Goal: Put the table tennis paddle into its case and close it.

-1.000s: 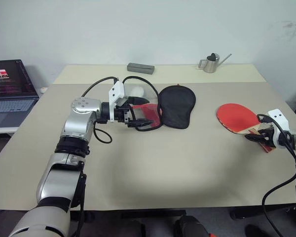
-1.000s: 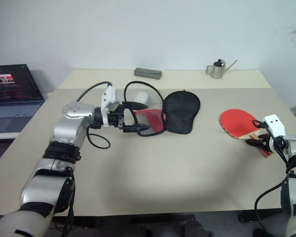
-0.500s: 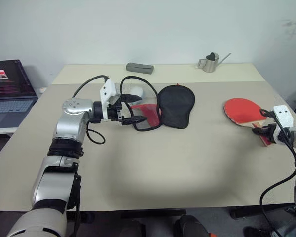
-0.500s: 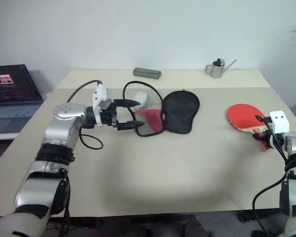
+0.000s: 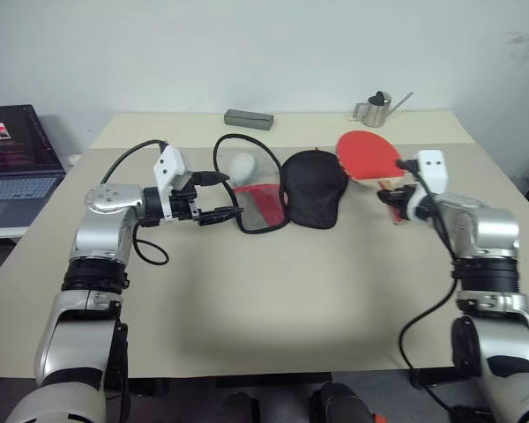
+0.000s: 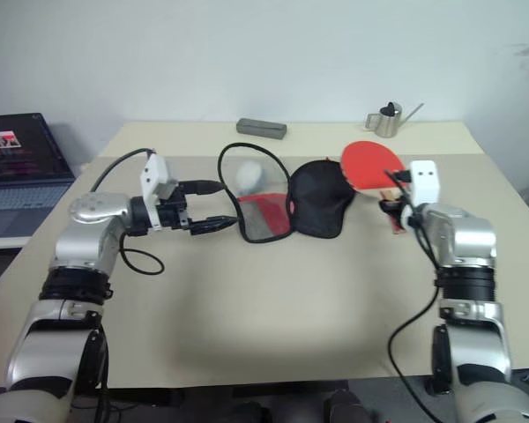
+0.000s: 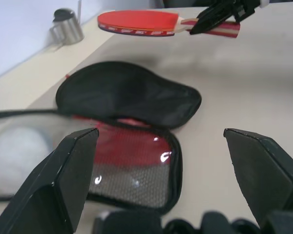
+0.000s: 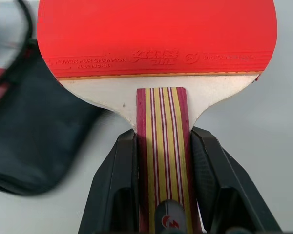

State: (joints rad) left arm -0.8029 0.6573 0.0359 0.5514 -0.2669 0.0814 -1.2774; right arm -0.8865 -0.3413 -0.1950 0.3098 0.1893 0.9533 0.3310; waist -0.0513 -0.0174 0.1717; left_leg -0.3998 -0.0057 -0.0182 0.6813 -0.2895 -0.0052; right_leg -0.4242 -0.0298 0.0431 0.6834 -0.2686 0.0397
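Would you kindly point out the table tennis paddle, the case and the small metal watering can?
table tennis paddle (image 5: 367, 155), left eye view, red face.
case (image 5: 313, 189), left eye view, black fabric half.
watering can (image 5: 376, 113), left eye view, body.

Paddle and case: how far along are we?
Done: the case lies unzipped and spread open on the table. In hand: the right gripper clamps the paddle by its handle, lifted beside the case; the left gripper is open at the case. Left: slide paddle in, zip it shut.
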